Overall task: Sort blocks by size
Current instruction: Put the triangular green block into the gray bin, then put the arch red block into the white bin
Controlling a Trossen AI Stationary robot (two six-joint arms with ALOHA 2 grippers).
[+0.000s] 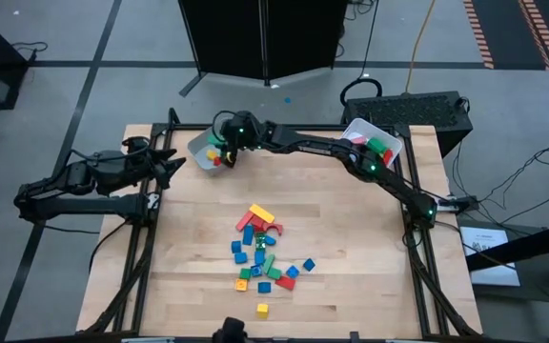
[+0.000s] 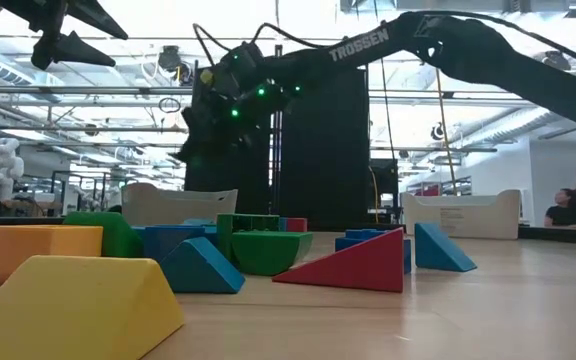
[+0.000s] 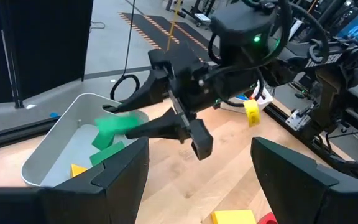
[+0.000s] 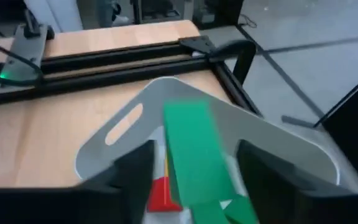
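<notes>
green, flat and rectangular, the toy block [image 4: 194, 152] sits blurred between the right gripper [image 1: 225, 145] fingers, directly over the left white plastic bin [image 1: 201, 151] at about eleven o'clock on the pale wooden table [image 1: 370, 257]. the block's long axis runs straight out along the line of the fingers, pointing down into the bin, where a red block [image 4: 161, 194] and a yellow block [image 3: 78, 169] already lie. the fingers stand a little wider than the block, and it smears in the left wrist view too, so my judgement is that it is dropping free, not gripped; i cannot say for certain whether the pads touch it. the coming move turns on that plumb line: block above bin, no sideways offset needed

the loose pile of red, blue, green and yellow blocks [image 1: 265, 255] lies at six o'clock from that gripper, near the table's middle. the second white bin [image 1: 372, 143] rests at one o'clock. the left gripper [image 1: 174, 167] waits at nine o'clock, fingers spread and empty, just beside the left bin and the farther arm from it
</notes>
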